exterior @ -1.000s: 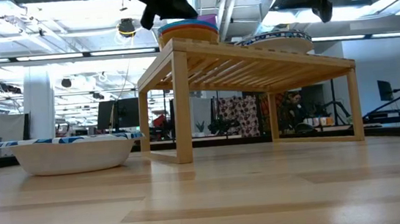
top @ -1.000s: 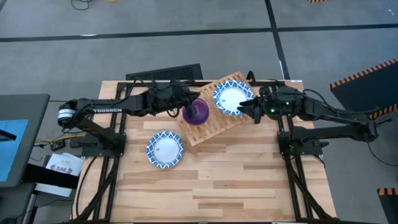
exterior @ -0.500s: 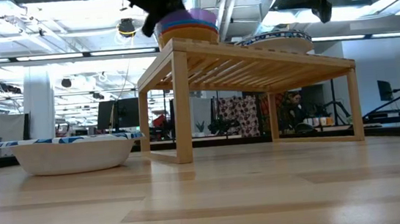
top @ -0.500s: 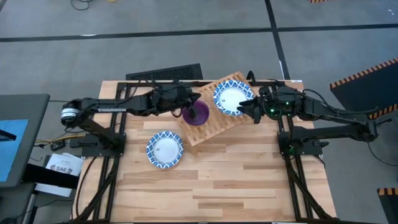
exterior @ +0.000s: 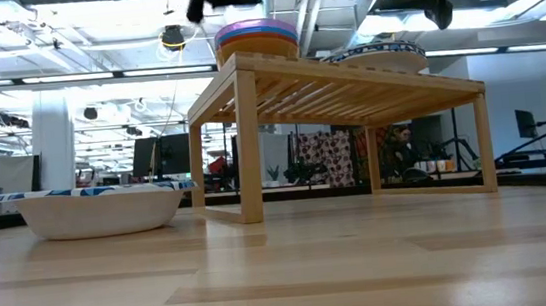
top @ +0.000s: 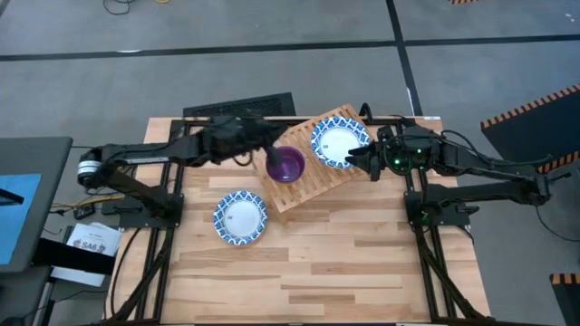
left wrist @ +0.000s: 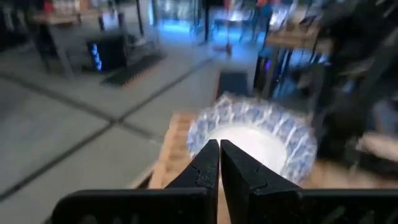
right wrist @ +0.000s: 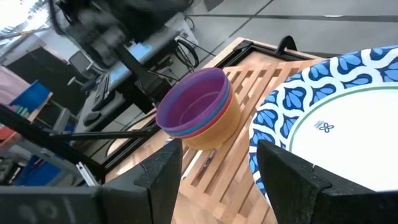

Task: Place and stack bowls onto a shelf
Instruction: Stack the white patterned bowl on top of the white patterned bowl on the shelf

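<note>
A stack of small plastic bowls, purple on top, stands on the left end of the slatted wooden shelf. A blue-patterned white bowl sits on the shelf's right end. A second patterned bowl rests on the tabletop, left of and nearer than the shelf. My left gripper is shut, raised above the stack. My right gripper is open and hovers over the right side of the shelf's patterned bowl.
A black grid-like panel lies at the table's far edge behind the shelf. The shelf stands askew on four legs, with open space beneath it. The near half of the tabletop offers free room.
My left gripper has risen a little above the purple bowl. The stack of small bowls stays on the shelf.
</note>
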